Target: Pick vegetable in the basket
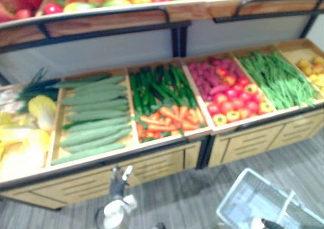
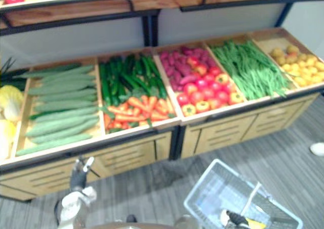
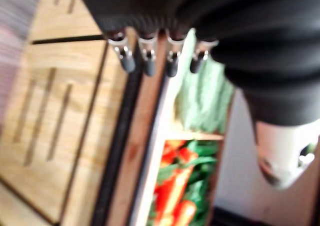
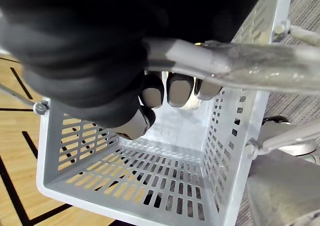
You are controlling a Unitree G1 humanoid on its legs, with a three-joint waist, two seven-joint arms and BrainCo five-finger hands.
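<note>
A wooden stand holds vegetables in bins: pale green cucumbers [image 1: 93,120], dark green cucumbers [image 1: 157,87] above carrots [image 1: 169,118], red and yellow peppers [image 1: 233,105] and green beans [image 1: 278,77]. My left hand [image 1: 119,181] hangs open in front of the stand's lower drawers, below the cucumber bin, holding nothing; its fingers [image 3: 145,61] point along the stand's edge. My right hand [image 4: 177,91] is shut on the grey handle [image 4: 225,66] of a white slotted basket [image 2: 223,188], which hangs low on the right over the floor. The basket's bare floor [image 4: 150,186] shows.
Pale cabbages [image 1: 38,112] lie in the far left bin and yellow fruit [image 1: 314,69] in the far right one. An upper shelf with fruit [image 1: 101,1] overhangs the back of the stand. Grey plank floor lies between me and the drawers [image 1: 152,165].
</note>
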